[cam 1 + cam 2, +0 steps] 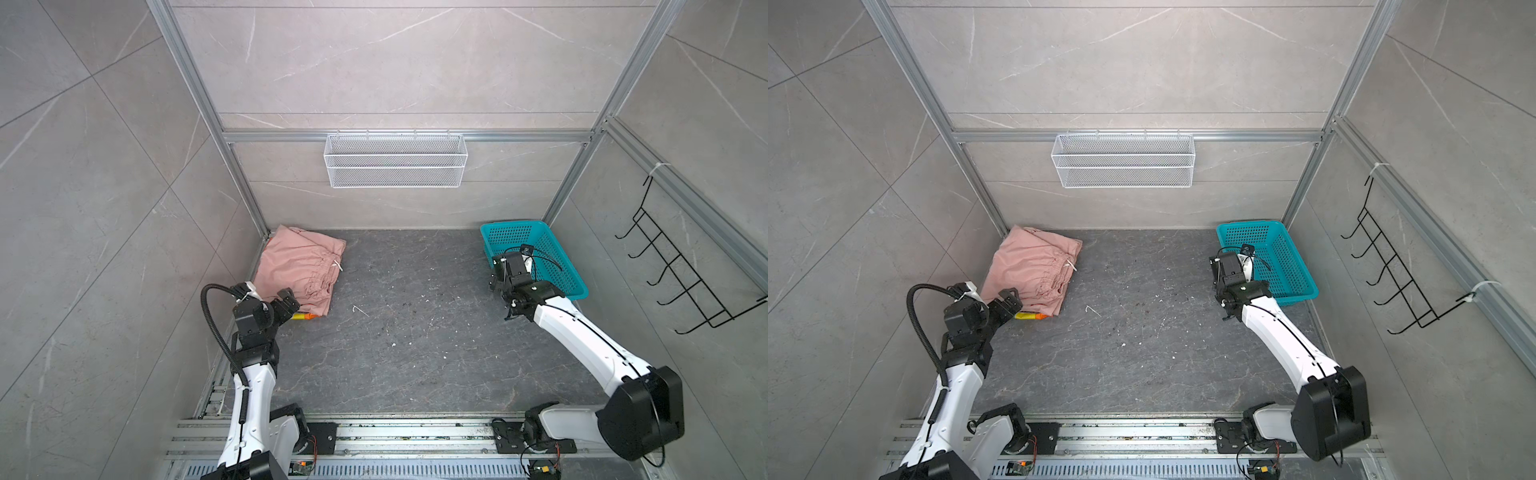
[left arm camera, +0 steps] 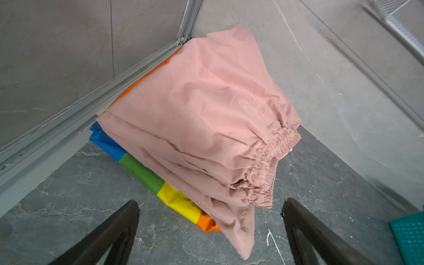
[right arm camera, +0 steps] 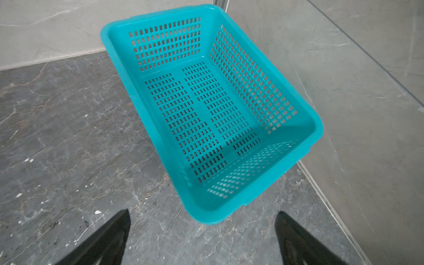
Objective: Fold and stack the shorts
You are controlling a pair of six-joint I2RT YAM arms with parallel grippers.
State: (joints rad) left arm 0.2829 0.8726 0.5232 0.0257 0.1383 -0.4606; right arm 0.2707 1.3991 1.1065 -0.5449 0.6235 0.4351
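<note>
Pink cotton-like cloth tops the pile: the pink shorts [image 2: 206,110] lie folded in the far left corner of the counter [image 1: 415,332], resting on the rainbow-striped shorts [image 2: 142,171], whose shiny bands stick out along the pile's near side and again by the wall. Whether anything lies beneath the striped pair I cannot tell.

Both garments look light and limp. The pink pair should crease and sag where it is lifted. The glossy striped fabric is probably slippery, so layers could slide apart if the pile is dragged by one edge. The gathered elastic waistband [image 2: 270,165] is the thickest, firmest part and seems the safest place to pinch. The loose hem corner nearest the left end effector [image 2: 210,203] would likely just peel the top layer away. A white drawstring [image 1: 337,265] hangs loose and could snag.

The left end effector stands wide apart just short of the pile, gripping nothing. The right end effector [image 3: 203,212] is equally spread and empty, poised beside the teal basket [image 3: 158,137] at the far right corner, which holds nothing.

No brand, label or writing is readable anywhere.
</note>
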